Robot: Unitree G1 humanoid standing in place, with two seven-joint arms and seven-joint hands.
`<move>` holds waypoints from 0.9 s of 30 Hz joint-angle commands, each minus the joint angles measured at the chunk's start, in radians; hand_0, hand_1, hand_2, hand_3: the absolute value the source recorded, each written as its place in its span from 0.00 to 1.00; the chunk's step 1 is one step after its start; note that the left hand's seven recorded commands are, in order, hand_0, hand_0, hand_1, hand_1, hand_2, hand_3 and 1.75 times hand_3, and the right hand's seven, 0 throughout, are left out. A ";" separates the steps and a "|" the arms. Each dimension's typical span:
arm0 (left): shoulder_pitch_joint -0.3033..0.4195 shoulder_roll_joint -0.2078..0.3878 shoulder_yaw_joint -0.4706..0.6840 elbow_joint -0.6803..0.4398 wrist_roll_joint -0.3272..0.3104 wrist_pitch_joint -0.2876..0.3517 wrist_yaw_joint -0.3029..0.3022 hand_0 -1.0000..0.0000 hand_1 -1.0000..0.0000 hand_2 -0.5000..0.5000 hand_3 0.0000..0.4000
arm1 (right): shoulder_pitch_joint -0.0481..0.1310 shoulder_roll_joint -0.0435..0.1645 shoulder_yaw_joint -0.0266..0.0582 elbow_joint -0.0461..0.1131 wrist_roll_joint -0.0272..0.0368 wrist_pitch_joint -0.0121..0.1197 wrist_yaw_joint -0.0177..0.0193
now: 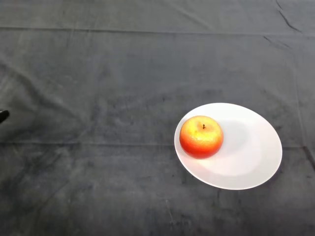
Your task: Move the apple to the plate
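The red-and-yellow apple (201,136) sits stem-up on the left part of the white plate (256,147), so you can judge the placing done. Only a black tip of the left hand (3,116) shows at the left edge; you cannot tell its state, so nothing seems left beyond confirming it is clear

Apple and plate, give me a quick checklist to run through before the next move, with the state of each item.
1. Apple on the plate: ok, it sits on the plate's left part.
2. Apple upright: ok, stem points up.
3. Apple inside the rim: ok, though near the left edge.
4. Plate flat on the cloth: ok.
5. Hand away from the apple: ok, only a dark tip shows at the left edge.
6. Hand open or shut: cannot tell.
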 commanded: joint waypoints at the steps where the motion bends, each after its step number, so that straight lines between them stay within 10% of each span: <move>1: 0.042 0.076 0.023 0.022 -0.026 0.017 -0.004 1.00 0.94 0.53 0.06 | 0.001 -0.013 -0.0134 -0.003 -0.0006 -0.003 -0.0039; 27: 0.089 0.133 0.234 0.036 -0.146 0.092 0.053 1.00 0.95 0.53 0.05 | 0.001 -0.014 -0.0139 0.000 -0.0004 -0.003 -0.0029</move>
